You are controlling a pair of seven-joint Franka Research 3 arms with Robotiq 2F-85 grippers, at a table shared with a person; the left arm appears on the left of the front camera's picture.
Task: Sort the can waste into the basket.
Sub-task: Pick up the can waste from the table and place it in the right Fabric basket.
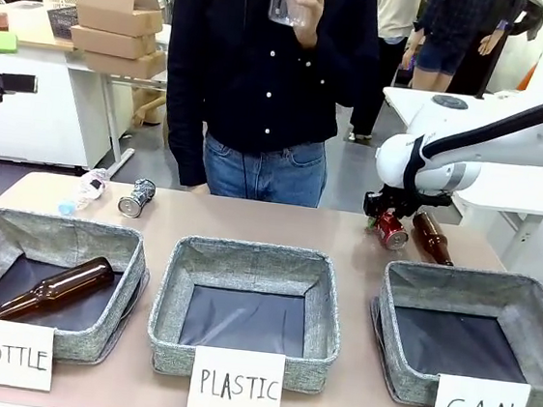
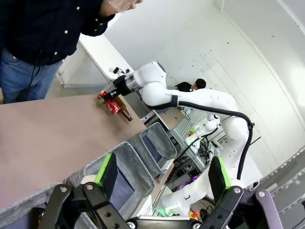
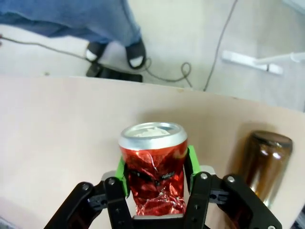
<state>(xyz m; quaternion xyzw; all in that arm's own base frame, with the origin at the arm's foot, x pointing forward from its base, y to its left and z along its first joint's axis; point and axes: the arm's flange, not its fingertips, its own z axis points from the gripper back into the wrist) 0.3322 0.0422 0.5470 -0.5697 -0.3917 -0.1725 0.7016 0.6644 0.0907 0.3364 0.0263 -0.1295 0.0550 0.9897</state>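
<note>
1. Step in hand: your right tool (image 3: 156,171) grips the crumpled red metal can (image 3: 152,143) at the far edge of the desk (image 1: 345,240), right of centre in the front view.
2. Next: carry it to lower right, over the grey fabric basket carded CAN (image 1: 477,281); release.
3. Your left tool (image 2: 162,171) stands wide, empty.
4. Unclear: whether the can clears the desk; the neighbouring brown glass bottle (image 3: 262,162) is partly hidden.
</note>
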